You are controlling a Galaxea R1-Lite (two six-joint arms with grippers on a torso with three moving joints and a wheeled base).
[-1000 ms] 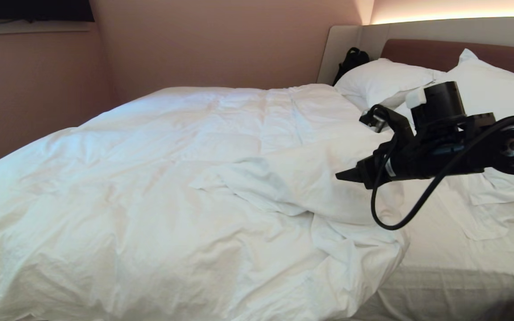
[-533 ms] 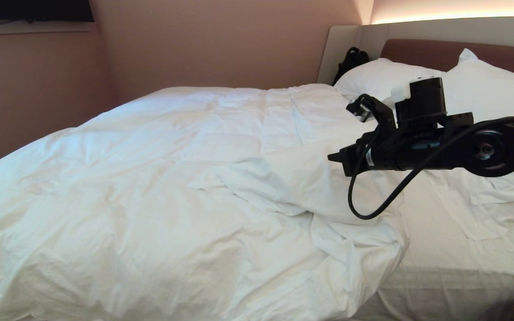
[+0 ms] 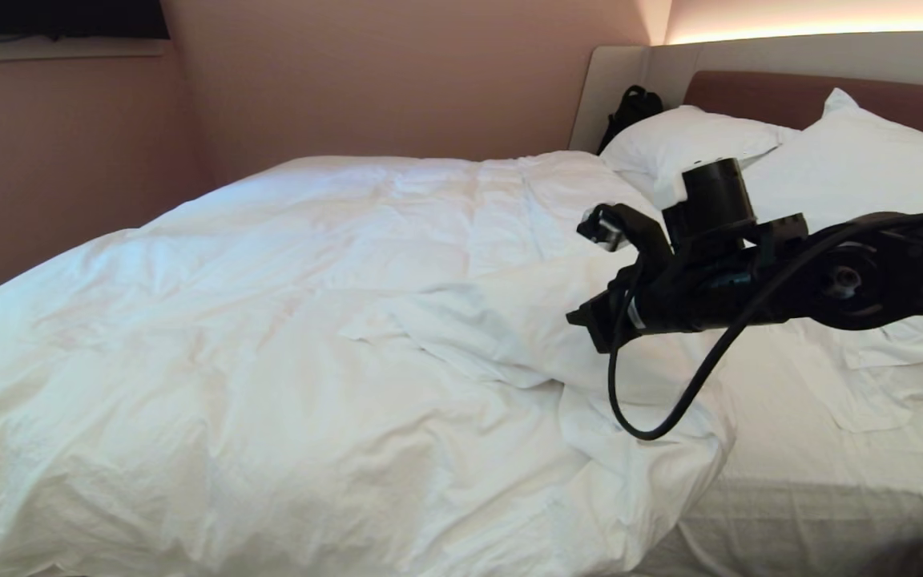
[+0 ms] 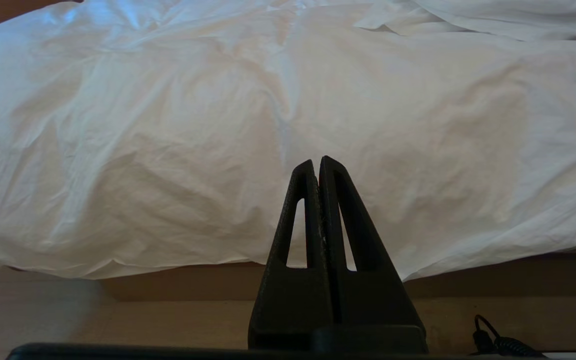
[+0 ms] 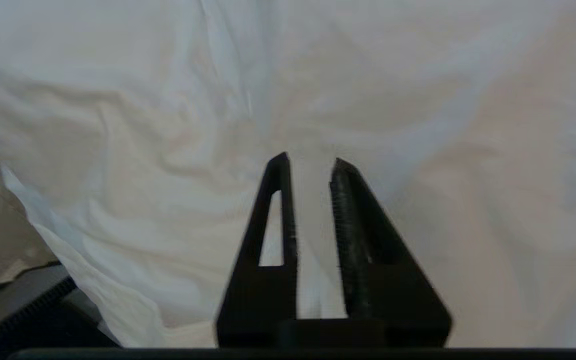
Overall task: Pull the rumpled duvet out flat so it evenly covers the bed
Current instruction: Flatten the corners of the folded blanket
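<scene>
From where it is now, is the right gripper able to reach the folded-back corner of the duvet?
Probably yes. The right gripper hangs just above the duvet, beside its folded-back corner, with a small gap between its fingers. Nothing lies between them, and the pillows sit behind the arm.

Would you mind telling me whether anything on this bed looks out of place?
Yes: the duvet is bunched toward the foot, its upper corner folded back in a rumpled flap, leaving bare sheet below the pillows.
</scene>
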